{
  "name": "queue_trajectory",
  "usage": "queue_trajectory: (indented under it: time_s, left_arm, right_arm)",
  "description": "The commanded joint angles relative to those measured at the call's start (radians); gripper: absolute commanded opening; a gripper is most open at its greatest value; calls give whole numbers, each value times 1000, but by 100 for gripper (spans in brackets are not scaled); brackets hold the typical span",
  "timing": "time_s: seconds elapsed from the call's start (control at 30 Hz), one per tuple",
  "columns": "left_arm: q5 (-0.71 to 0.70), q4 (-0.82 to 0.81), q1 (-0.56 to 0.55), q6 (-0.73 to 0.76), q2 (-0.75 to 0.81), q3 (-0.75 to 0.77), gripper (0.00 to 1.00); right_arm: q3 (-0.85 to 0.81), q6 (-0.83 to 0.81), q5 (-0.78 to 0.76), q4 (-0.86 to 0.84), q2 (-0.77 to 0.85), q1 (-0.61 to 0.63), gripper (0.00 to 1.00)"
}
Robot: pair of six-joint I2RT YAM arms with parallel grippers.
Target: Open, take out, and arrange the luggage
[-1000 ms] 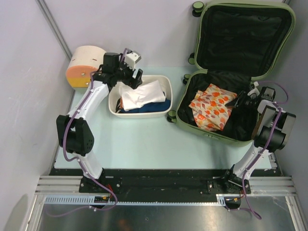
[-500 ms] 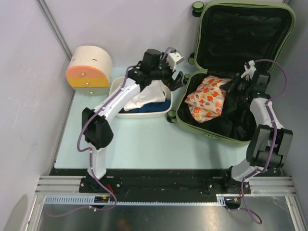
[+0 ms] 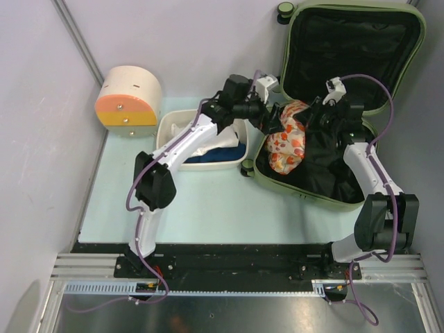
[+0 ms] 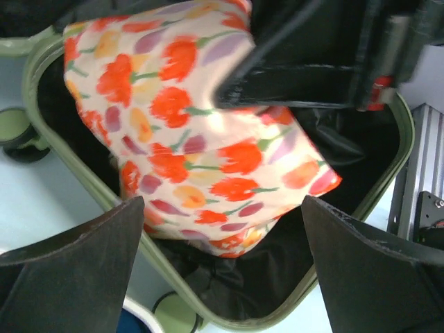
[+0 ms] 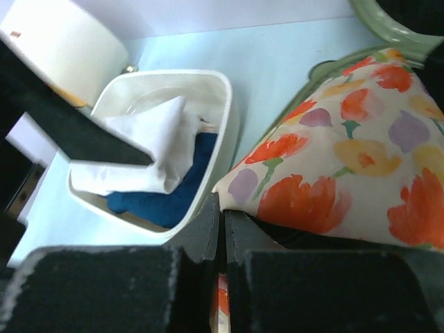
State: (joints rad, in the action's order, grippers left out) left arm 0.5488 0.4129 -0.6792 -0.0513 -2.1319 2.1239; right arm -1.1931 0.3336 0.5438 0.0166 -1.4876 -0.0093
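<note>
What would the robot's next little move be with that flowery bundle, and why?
Probably closing the left end effector on the floral bundle. It stands wide open facing the bundle, while the right end effector is shut on the bundle's other edge, holding it tipped up in the open luggage. A second grip should steady lifting it out.

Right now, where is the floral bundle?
Top view: the floral bundle lies inside the open luggage, at its left edge, right of the white tub.

No writing, label, brand or number is readable on the luggage (image 3: 350,52) or anything else.
</note>
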Motion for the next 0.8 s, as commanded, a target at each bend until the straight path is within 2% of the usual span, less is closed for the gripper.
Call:
queue_trajectory:
  time_s: [0.0, 0.07, 0.13, 0.17, 0.3, 0.43, 0.53, 0.67, 0.77]
  left_arm:
    - [60, -57, 84, -107, 81, -45, 100]
    - [100, -75, 110, -140, 121, -117, 99]
    - [143, -115, 179, -247, 150, -182, 99]
    - [184, -176, 203, -277, 189, -262, 99]
    - [187, -194, 309, -233, 273, -386, 99]
    - [211, -195, 381, -153, 329, -458, 100]
    - [191, -194, 408, -122, 348, -481, 100]
    - [224, -194, 406, -264, 329, -489, 100]
    - [220, -197, 382, -367, 339, -507, 100]
  right_arm:
    - [9, -164, 161, 33, 9, 89, 0]
    - [7, -313, 183, 40, 12, 126, 0]
    - [-5, -495, 183, 113, 9, 187, 0]
    - [-19, -546, 182, 144, 6, 202, 0]
    - [-34, -746, 134, 267, -8, 307, 0]
    - [-34, -808, 104, 273, -28, 394, 0]
    - [-34, -820, 82, 258, -45, 414, 0]
    - [-33, -835, 94, 273, -59, 428, 0]
    - [-33, -915, 96, 315, -63, 460, 0]
